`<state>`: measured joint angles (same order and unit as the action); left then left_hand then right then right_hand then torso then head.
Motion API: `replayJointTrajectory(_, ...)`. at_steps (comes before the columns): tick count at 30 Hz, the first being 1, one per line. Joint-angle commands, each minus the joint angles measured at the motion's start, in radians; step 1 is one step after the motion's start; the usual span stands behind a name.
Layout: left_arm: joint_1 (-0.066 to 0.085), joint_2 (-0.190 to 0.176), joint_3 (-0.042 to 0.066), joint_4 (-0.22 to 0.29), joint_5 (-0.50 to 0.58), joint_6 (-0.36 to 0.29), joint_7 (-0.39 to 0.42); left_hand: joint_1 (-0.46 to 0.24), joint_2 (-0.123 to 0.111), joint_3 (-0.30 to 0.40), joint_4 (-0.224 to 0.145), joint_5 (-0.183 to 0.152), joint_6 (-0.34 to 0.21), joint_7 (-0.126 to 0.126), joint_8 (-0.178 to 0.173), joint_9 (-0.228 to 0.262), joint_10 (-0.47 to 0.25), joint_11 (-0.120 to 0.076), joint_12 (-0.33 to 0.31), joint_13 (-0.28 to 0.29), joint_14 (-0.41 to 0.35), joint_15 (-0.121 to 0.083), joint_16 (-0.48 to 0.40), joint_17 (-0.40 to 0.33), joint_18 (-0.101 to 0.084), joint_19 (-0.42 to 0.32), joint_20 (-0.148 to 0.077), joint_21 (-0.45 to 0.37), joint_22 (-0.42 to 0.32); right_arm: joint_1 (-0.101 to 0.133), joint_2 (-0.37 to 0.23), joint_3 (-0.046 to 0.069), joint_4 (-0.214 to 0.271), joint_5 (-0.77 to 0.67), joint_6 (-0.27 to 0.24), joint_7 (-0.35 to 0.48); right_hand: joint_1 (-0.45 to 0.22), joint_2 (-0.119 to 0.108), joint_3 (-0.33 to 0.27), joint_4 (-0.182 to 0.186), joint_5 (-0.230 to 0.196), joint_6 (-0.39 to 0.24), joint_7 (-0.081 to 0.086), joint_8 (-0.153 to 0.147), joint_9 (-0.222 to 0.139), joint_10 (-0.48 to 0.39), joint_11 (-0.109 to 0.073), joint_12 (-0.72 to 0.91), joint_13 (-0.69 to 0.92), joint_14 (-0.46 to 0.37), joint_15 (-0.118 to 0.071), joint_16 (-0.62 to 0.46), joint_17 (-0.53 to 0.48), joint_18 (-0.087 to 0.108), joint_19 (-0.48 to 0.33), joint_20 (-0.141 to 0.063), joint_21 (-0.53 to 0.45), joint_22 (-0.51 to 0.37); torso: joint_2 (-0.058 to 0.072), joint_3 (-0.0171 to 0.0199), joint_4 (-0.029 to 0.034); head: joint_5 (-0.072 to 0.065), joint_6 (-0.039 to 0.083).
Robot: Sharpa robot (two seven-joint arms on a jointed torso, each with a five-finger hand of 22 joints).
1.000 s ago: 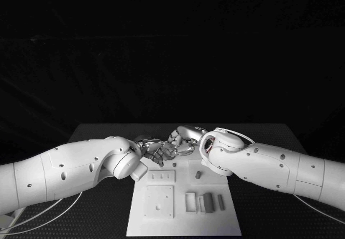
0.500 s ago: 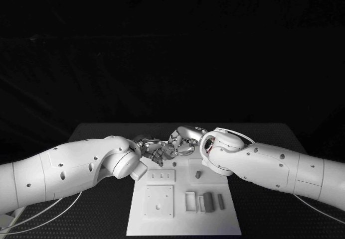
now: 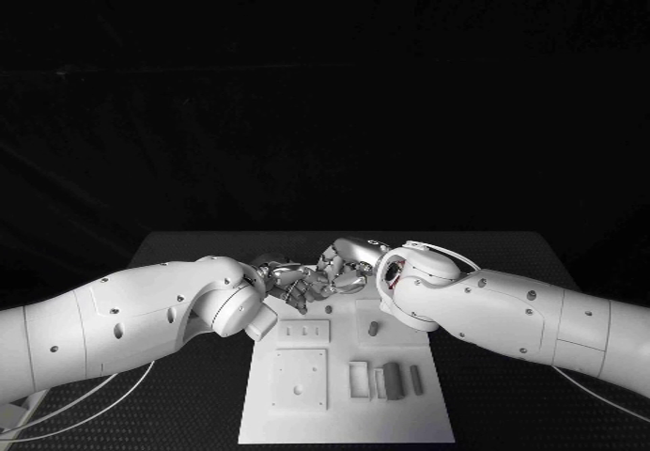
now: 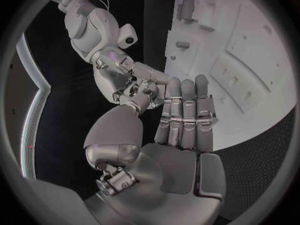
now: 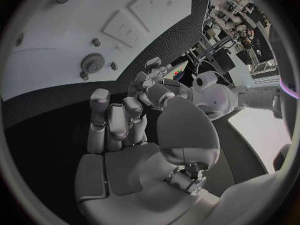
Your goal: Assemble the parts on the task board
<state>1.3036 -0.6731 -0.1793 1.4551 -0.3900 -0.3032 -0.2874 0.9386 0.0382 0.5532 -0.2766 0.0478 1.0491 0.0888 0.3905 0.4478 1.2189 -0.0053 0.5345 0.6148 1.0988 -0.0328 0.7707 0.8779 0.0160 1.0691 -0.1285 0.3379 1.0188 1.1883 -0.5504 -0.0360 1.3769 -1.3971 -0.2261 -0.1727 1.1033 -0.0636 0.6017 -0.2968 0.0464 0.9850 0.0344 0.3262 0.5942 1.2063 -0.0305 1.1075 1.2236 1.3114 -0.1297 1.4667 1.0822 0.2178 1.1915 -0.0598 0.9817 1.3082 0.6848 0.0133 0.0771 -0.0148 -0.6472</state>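
At the centre of the head view, above the flat white task board (image 3: 346,395), left robot hand (image 3: 288,285) and right robot hand (image 3: 347,258) meet fingertip to fingertip; whether they hold anything, I cannot tell. Small grey parts (image 3: 390,380) rest lower right. Risk: a collision, or a dropped piece, should either advance.
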Motion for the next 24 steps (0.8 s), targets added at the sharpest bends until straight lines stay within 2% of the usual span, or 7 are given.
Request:
replayJointTrajectory(1, 0.003, 0.003, 0.004, 0.006, 0.003, 0.009, 0.028, -0.010, 0.011, 0.006, 0.001, 0.003, 0.013, -0.002, 0.005, 0.005, 0.015, -0.008, 0.008, 0.002, 0.009, -0.002, 0.008, -0.002, 0.004, 0.006, -0.001, 0.007, 0.003, -0.004, 0.001, -0.002, 0.000, -0.007, 0.022, 0.004, -0.001, 0.008, 0.001, 0.006, 0.003, 0.076, 0.043, 0.004, 0.001, 0.006, -0.002, 0.004, 0.001, 0.000, -0.004, 0.004, -0.001, 0.044, -0.001, -0.007, 0.004, 0.017, 0.000, 0.0007, -0.0006, 0.001, -0.001)
replayJointTrajectory(6, 0.003, 0.002, 0.004, 0.004, 0.003, 0.001, 0.029, -0.018, 0.023, 0.008, -0.002, 0.002, 0.021, -0.005, 0.010, 0.009, 0.021, -0.011, 0.015, 0.008, 0.012, -0.006, 0.022, -0.004, 0.003, 0.011, -0.005, 0.011, 0.011, -0.004, -0.001, -0.002, 0.000, -0.007, 0.020, 0.005, -0.001, 0.007, 0.001, 0.006, 0.003, 0.076, 0.043, 0.004, 0.001, 0.005, -0.002, 0.003, 0.000, -0.001, -0.004, 0.003, -0.003, 0.044, -0.001, -0.007, 0.003, 0.017, 0.000, 0.0003, 0.0000, 0.000, -0.001)
replayJointTrajectory(24, 0.003, -0.002, 0.004, -0.009, -0.036, 0.024, 0.022, -0.016, 0.025, 0.014, -0.009, 0.002, 0.023, -0.008, 0.011, 0.014, 0.021, -0.013, 0.020, 0.013, 0.011, -0.008, 0.031, -0.007, 0.003, 0.010, -0.008, 0.013, 0.017, -0.006, -0.011, -0.002, 0.001, -0.001, 0.012, -0.002, -0.006, 0.003, -0.001, 0.007, 0.003, 0.075, 0.043, 0.001, -0.001, -0.003, -0.002, -0.006, -0.006, -0.004, -0.005, 0.001, -0.010, 0.044, -0.002, -0.006, 0.002, 0.017, 0.000, 0.0005, -0.0006, 0.000, -0.002)
